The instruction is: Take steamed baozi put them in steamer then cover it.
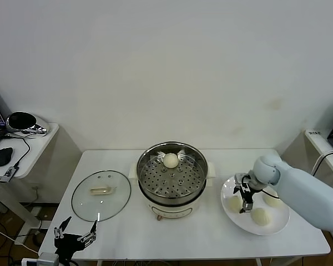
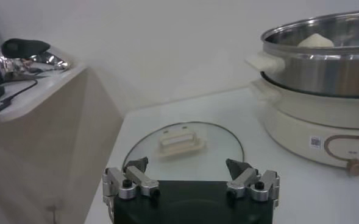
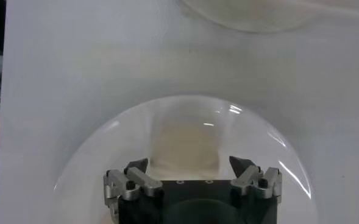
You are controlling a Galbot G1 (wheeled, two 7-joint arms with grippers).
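1. Head view: the steamer [image 1: 171,178] stands in the middle of the white table [image 1: 155,238]. One steamed baozi [image 1: 170,160] already sits on its holey tray, at the far side, so there is room for more buns
2. Head view: the white plate [image 1: 237,220] is on the right, with three more buns on it. The right gripper [image 1: 245,200] hangs low over the plate's left bun [image 1: 235,203], fingers spread wide and holding nothing, likely so they can go down around it
3. Head view: the cover [image 1: 101,195] lies flat on the table left of the steamer, out of the way so the pot stays open. The left gripper [image 1: 75,233] waits at the near left edge, just near of the cover, fingers wide and empty
4. Left wrist view: the left gripper [image 2: 190,178] has wide fingers with nothing between them. The cover [image 2: 183,146] is just beyond them, handle up, easy to grab later. The steamer [image 2: 325,85] stands farther right, a bun [image 2: 316,41] peeking over its rim
5. Right wrist view: the right gripper [image 3: 192,176] is spread wide over the plate [image 3: 94,158], with a pale bun [image 3: 185,143] right between the finger tips, not touched yet as far as I can tell
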